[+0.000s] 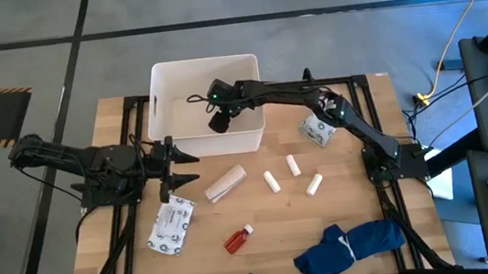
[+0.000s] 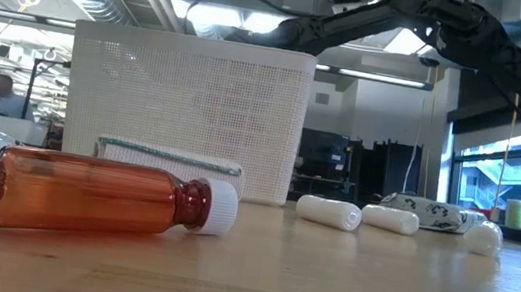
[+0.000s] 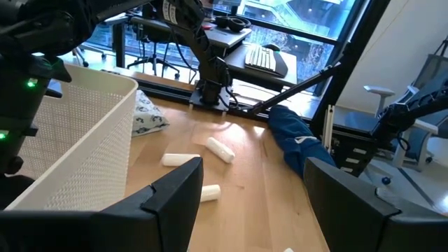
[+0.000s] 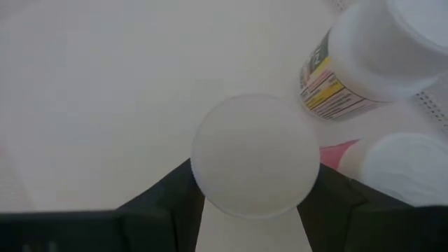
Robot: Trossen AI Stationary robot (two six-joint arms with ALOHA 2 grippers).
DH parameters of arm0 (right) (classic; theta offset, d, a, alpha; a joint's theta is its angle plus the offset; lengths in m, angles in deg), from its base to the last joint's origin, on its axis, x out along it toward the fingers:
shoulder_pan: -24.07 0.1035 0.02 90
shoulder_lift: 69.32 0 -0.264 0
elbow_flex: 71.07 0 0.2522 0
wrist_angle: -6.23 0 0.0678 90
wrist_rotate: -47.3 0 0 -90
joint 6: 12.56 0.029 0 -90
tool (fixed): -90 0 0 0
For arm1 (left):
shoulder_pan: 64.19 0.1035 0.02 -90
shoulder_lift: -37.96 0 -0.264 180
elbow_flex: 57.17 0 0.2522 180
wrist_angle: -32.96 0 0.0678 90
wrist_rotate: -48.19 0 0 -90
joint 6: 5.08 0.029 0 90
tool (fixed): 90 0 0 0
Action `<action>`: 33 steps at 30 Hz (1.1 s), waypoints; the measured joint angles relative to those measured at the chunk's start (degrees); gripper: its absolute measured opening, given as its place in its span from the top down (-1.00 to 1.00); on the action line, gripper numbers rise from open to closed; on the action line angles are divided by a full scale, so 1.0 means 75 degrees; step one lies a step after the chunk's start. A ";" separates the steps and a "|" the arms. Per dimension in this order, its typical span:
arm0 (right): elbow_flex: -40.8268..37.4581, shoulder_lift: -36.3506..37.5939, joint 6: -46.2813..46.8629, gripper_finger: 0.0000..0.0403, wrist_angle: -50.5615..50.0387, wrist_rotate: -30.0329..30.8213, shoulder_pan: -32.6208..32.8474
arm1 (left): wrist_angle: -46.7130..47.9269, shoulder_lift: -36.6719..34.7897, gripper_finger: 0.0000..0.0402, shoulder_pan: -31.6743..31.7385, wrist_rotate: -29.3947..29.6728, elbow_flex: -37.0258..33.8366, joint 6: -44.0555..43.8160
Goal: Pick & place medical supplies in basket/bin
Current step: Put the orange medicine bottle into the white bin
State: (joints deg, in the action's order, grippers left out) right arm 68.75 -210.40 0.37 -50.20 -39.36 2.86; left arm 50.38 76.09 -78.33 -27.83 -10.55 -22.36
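Right gripper (image 1: pixel 220 121) reaches down into my white tub (image 1: pixel 160 80), fingers clamped on a white cylinder (image 4: pixel 255 155); a white-capped vial (image 4: pixel 371 59) lies just beside it inside. Left gripper (image 1: pixel 176 165) waits with fingers apart beside the tub. Three white cylinders (image 1: pixel 271 182) lie on the table (image 1: pixel 266 245).

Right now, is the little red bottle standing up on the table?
No, the red bottle lies on its side on the table, its white cap pointing sideways.
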 joint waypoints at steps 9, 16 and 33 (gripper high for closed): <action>0.0000 0.0000 -0.0001 0.03 -0.0001 -0.0158 0.0000 | 0.0000 0.0000 -0.20 0.0001 -0.0015 0.0000 0.0000; 0.0000 0.0003 0.0034 -0.15 0.0002 -0.0216 0.0000 | 0.0000 0.0000 -0.20 0.0000 -0.0015 0.0000 0.0000; 0.1110 0.0020 0.0232 -0.18 -0.0900 -0.0272 0.0022 | 0.0000 0.0000 -0.20 0.0003 -0.0017 0.0000 0.0000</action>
State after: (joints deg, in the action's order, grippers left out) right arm 77.08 -210.24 2.11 -56.95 -41.40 3.03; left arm 50.38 76.09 -78.32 -27.95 -10.55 -22.36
